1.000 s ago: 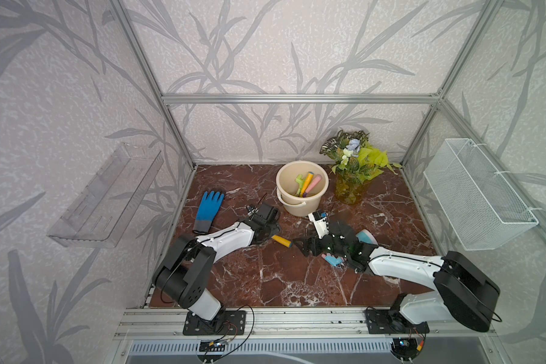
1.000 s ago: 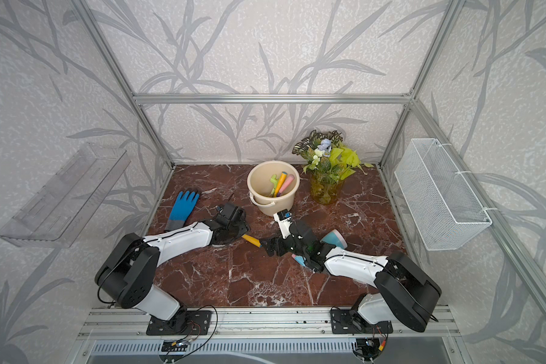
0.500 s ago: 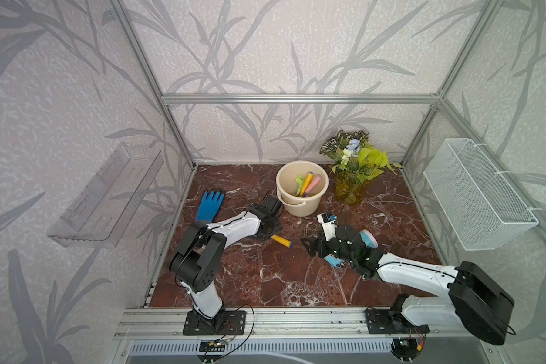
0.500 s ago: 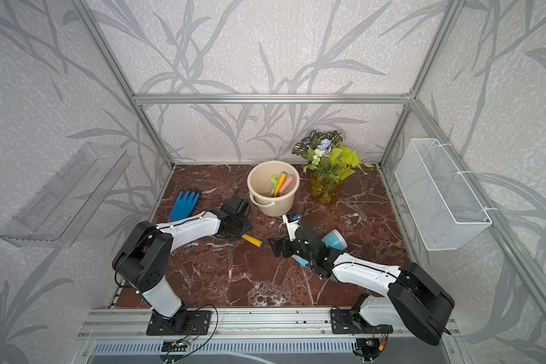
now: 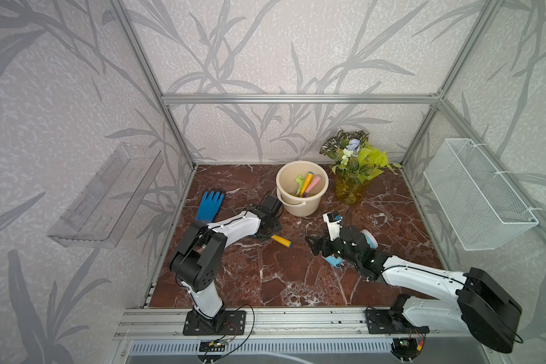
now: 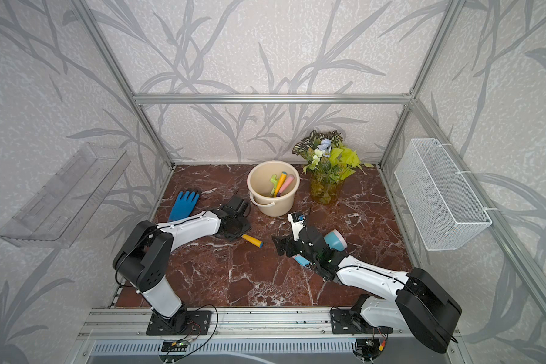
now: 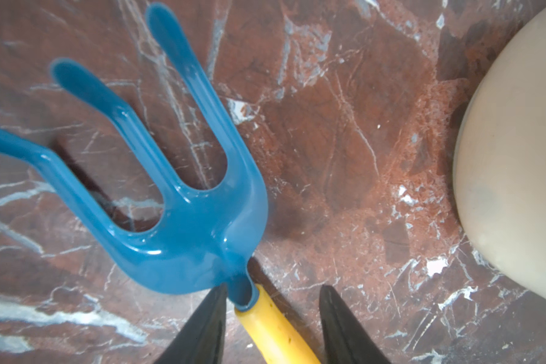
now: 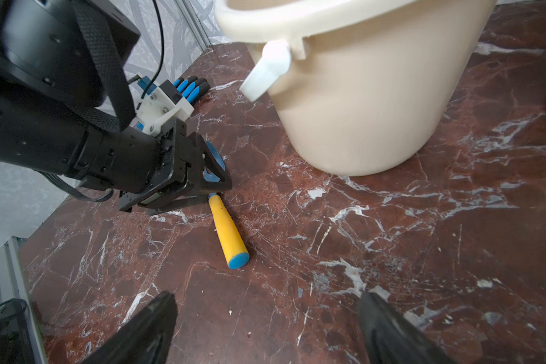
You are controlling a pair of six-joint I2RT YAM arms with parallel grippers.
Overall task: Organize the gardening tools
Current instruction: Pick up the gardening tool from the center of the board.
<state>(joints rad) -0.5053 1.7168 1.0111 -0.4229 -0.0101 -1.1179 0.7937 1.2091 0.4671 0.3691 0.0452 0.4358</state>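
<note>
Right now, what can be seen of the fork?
The fork has a glossy blue plastic head with three tines and a yellow handle capped blue at its end. It lies flat on the marble floor, near the bucket but apart from it. The left gripper straddles the top of the handle, jaws open: one finger looks against the neck, the other stands clear.

Lab booth: aluminium frame [image 5: 297, 99], wallpaper panels [image 5: 297, 47]
</note>
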